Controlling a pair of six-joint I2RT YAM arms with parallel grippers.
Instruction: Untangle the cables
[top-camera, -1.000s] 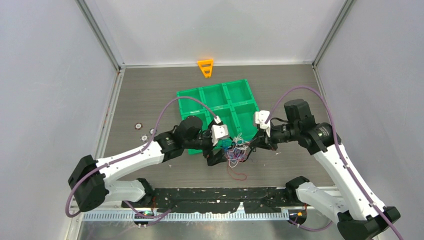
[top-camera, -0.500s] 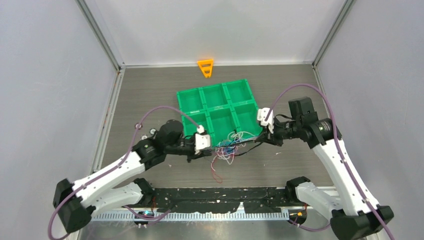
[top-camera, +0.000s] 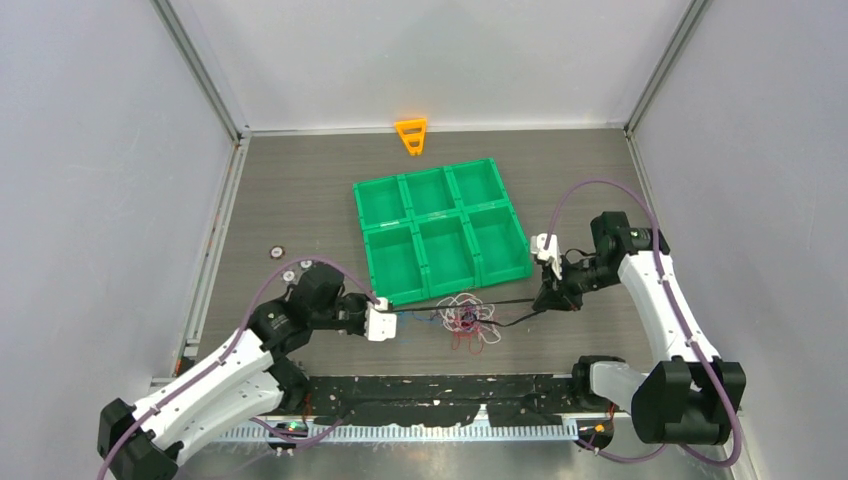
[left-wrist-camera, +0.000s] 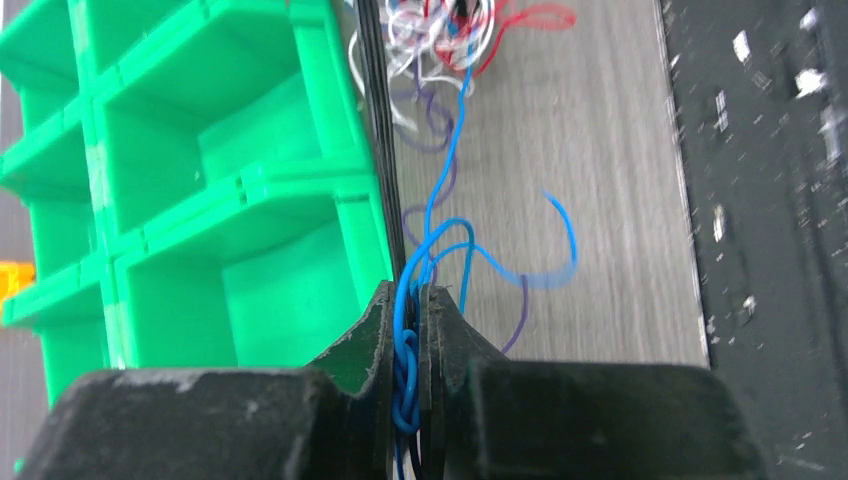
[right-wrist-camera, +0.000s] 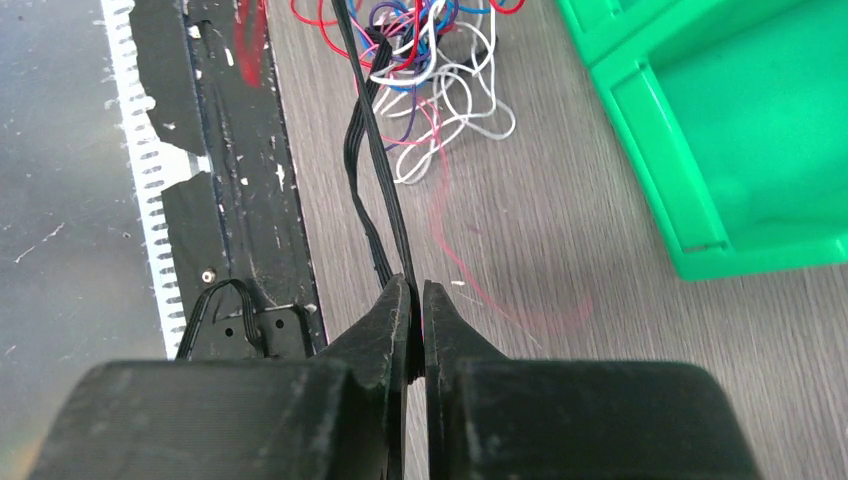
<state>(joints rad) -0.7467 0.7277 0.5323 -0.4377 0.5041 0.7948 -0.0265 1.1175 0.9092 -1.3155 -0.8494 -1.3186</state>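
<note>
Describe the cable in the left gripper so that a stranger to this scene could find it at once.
Start at the green tray in the middle of the table. A tangle of thin cables lies just before its near edge, and one strand runs from it into the shut left gripper. This blue cable is twisted on itself there, unlike the straight black strands beside it.

I count one left gripper (top-camera: 392, 316), one right gripper (top-camera: 543, 300), one tray (top-camera: 437, 216) with six compartments, one orange bracket (top-camera: 411, 135), three discs (top-camera: 275, 252) and one tangle of cables (top-camera: 465, 317).
</note>
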